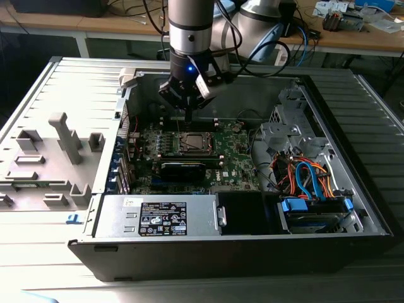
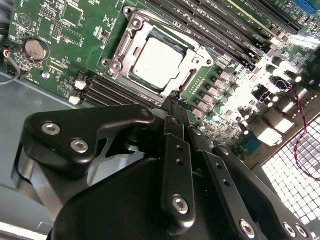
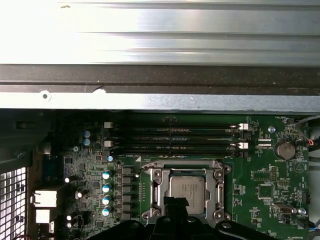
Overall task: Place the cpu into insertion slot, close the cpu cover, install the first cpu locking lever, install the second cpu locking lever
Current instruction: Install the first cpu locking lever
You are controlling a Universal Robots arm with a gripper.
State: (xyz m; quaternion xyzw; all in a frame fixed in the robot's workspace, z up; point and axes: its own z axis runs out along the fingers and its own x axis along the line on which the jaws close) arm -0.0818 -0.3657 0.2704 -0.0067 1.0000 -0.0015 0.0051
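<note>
My pincer (image 2: 175, 100) narrow, tips together, nothing held, hanging just above near edge of cpu cover (image 2: 131, 37), centre of frame in second wrist view. Cpu (image 3: 186, 189) already seated in insertion slot (image 1: 190, 143), cover lying down over it. Risk: tips ride off the thin frame edge and scrape the green board (image 2: 55, 30) or cpu lid; cover could spring up if levers aren't latched.

cpu (image 2: 157, 62): I see it in the insertion slot (image 2: 187, 82).
cpu cover (image 2: 131, 37): on the slot, around it.
claw (image 2: 175, 102): just beside the slot's edge.
</note>
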